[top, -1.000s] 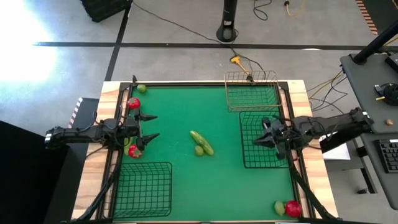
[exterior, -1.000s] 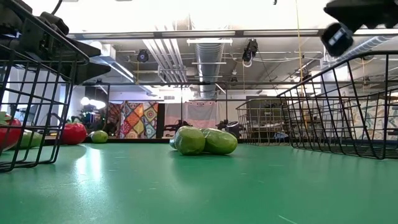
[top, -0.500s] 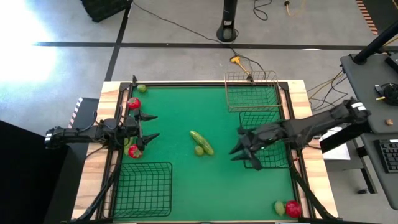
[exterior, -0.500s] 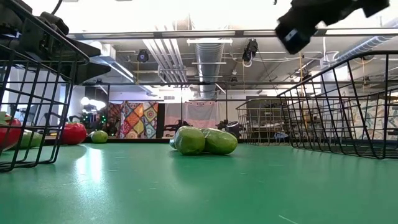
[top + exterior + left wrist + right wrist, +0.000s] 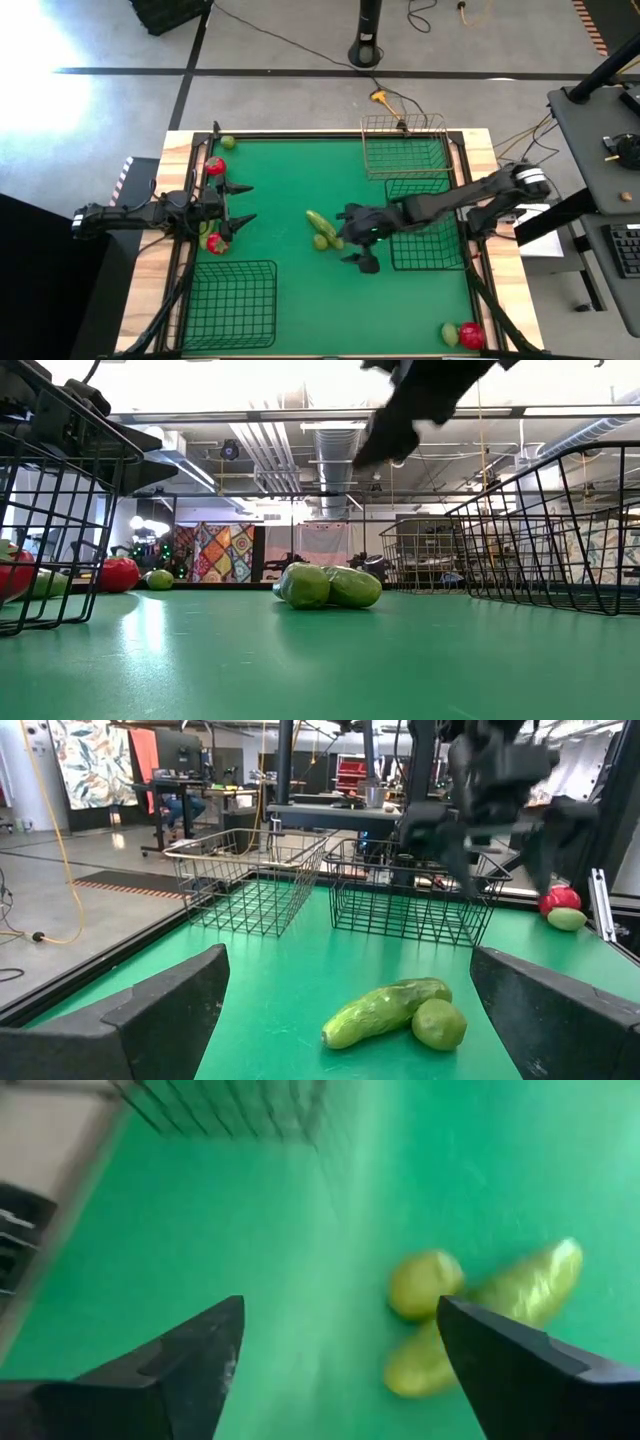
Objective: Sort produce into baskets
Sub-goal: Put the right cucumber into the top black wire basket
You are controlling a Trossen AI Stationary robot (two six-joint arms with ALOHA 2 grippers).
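Note:
A green cucumber [image 5: 326, 228] and a small round light-green piece [image 5: 320, 242] lie side by side on the green mat near the table's middle; the left wrist view shows this cucumber [image 5: 385, 1008] too. My right gripper [image 5: 352, 240] is open just to their right, above the mat, touching nothing. In its wrist view the right gripper [image 5: 340, 1308] looks down on the round piece [image 5: 425, 1283]. My left gripper [image 5: 246, 203] waits open at the left edge. Black baskets stand at the near left [image 5: 230, 292] and the right [image 5: 428, 228], a copper one [image 5: 405, 147] at the far right.
Red [image 5: 215, 166] and green [image 5: 228, 143] pieces lie at the far left corner. Another red one [image 5: 217, 243] and a green one [image 5: 205, 229] lie by my left gripper. A green [image 5: 450, 333] and a red [image 5: 471, 336] piece sit at the near right corner.
My right gripper has swung from above the right black basket toward the table's left, still moving toward the cucumber and the round green piece, and its fingers have opened on the way. The produce has not moved.

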